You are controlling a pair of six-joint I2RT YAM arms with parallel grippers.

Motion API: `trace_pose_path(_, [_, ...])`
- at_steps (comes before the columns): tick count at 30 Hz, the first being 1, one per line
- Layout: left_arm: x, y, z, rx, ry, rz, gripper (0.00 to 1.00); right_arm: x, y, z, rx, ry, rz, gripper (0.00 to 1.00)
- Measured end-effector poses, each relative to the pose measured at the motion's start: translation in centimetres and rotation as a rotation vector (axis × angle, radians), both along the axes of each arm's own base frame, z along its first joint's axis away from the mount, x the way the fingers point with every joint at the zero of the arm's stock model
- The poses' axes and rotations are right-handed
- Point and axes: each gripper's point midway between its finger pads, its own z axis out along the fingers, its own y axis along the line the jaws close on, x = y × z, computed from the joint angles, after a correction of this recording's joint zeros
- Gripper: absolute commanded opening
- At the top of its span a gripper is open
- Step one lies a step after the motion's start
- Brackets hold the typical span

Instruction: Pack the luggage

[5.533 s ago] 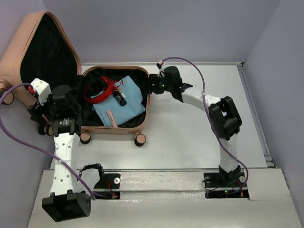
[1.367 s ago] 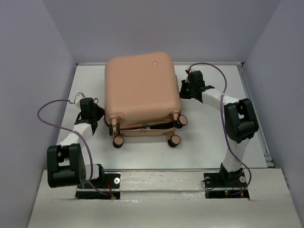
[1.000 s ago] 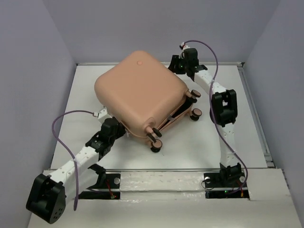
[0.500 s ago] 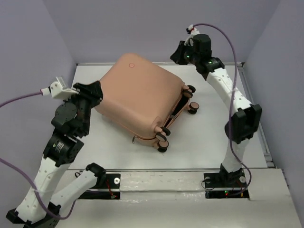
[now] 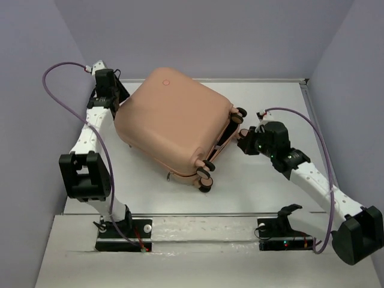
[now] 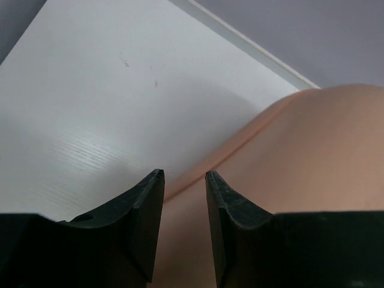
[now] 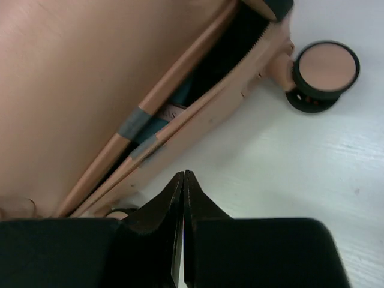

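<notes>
Top view: luggage (image 5: 174, 129) flat on desk (image 5: 270, 198), shell up and turned diagonal, lying much as half a second ago. Left fingers (image 5: 113, 99) now low at luggage's far-left corner. Earlier raised off its near-left side. Right fingers (image 5: 245, 143) now low, just off luggage's right edge. Earlier high above its far-right corner. Grip state of either pair not readable from up here.

Left wrist view: left fingers (image 6: 153, 191) slightly parted, narrow gap, nothing between. Tips over luggage's (image 6: 312, 156) rounded shell edge, bare desk (image 6: 90, 102) beyond it.

Right wrist view: right fingers (image 7: 183, 189) clenched, tips pressed together, holding nothing. Aimed at luggage's (image 7: 84, 72) seam, just short of it. Seam ajar, dark inside. Caster wheel (image 7: 324, 68) at seam's far end, resting on desk.
</notes>
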Motion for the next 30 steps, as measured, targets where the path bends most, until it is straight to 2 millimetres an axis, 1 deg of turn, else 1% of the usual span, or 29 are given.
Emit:
trace_pose_path(1, [0.5, 1.0, -1.0, -0.009, 0.025, 0.012, 0.45, -1.0, -0.5, -1.0, -0.007, 0.022, -0.006, 0.07])
trace_pose_path(2, [1.1, 2.0, -1.9, -0.02, 0.046, 0.021, 0.45, -1.8, -0.8, -1.6, -0.005, 0.032, -0.008, 0.07])
trace_pose_path(3, [1.6, 2.8, -2.3, -0.027, 0.058, 0.032, 0.45, -2.1, -1.0, -1.8, -0.003, 0.035, -0.01, 0.07])
trace_pose_path(5, [3.0, 4.7, -2.8, -0.042, 0.062, 0.052, 0.45, -2.2, -0.9, -2.6, -0.004, 0.055, -0.009, 0.07])
trace_pose_path(6, [3.4, 5.1, -2.9, -0.046, 0.065, 0.054, 0.44, -1.9, -0.6, -3.0, -0.003, 0.062, -0.006, 0.07])
trace_pose_path(7, [3.9, 5.2, -3.1, -0.053, 0.065, 0.047, 0.43, -1.7, -0.5, -3.4, -0.003, 0.072, -0.004, 0.07])
trace_pose_path(9, [4.7, 4.6, -3.9, -0.078, 0.07, 0.01, 0.42, -1.0, 0.1, -5.9, -0.021, 0.139, 0.002, 0.07])
trace_pose_path(10, [4.8, 4.1, -4.7, -0.091, 0.078, -0.009, 0.42, -0.9, 0.2, -6.4, -0.024, 0.156, 0.003, 0.07])
trace_pose_path(12, [4.7, 3.2, -6.2, -0.122, 0.092, -0.034, 0.42, -0.4, 0.5, -8.6, -0.046, 0.217, 0.002, 0.07])
trace_pose_path(13, [4.3, 2.4, -7.6, -0.158, 0.109, -0.048, 0.4, 0.1, 0.7, -9.0, -0.05, 0.228, 0.001, 0.07])
trace_pose_path(14, [4.5, 2.1, -8.0, -0.179, 0.094, -0.049, 0.38, 0.8, 1.0, -9.1, -0.05, 0.227, 0.002, 0.07])
trace_pose_path(15, [4.6, 2.1, -8.4, -0.199, 0.084, -0.046, 0.35, 1.6, 1.3, -9.1, -0.051, 0.228, 0.001, 0.07])
trace_pose_path(17, [4.7, 2.3, -9.0, -0.224, 0.066, -0.033, 0.34, 3.7, 2.3, -8.3, -0.042, 0.2, 0.007, 0.07])
trace_pose_path(18, [4.9, 2.3, -9.5, -0.241, 0.035, -0.026, 0.34, 4.3, 2.5, -8.2, -0.047, 0.205, 0.007, 0.07])
trace_pose_path(20, [4.7, 2.4, -10.6, -0.263, 0.01, -0.011, 0.34, 5.4, 2.4, -9.0, -0.064, 0.228, -0.005, 0.07])
trace_pose_path(22, [3.8, 2.1, -12.3, -0.301, 0.009, 0.015, 0.34, 6.3, 2.4, -9.6, -0.082, 0.248, -0.009, 0.07])
trace_pose_path(24, [1.4, 2.0, -14.7, -0.326, 0.038, 0.055, 0.34, 7.6, 2.2, -10.3, -0.107, 0.279, -0.015, 0.07])
trace_pose_path(26, [-1.4, 1.9, -16.2, -0.327, 0.061, 0.099, 0.34, 10.1, 2.1, -9.9, -0.123, 0.269, -0.027, 0.07])
trace_pose_path(27, [-3.1, 1.8, -16.4, -0.319, 0.062, 0.118, 0.34, 11.3, 2.1, -9.9, -0.128, 0.265, -0.033, 0.1])
trace_pose_path(28, [-4.7, 1.6, -16.7, -0.31, 0.061, 0.138, 0.34, 13.0, 2.1, -9.7, -0.136, 0.257, -0.037, 0.11])
trace_pose_path(29, [-6.5, 1.4, -16.5, -0.295, 0.054, 0.152, 0.34, 14.9, 2.0, -9.4, -0.138, 0.234, -0.045, 0.17])
trace_pose_path(30, [-7.6, 0.9, -16.2, -0.289, 0.043, 0.146, 0.34, 16.1, 2.1, -9.3, -0.135, 0.227, -0.047, 0.21])
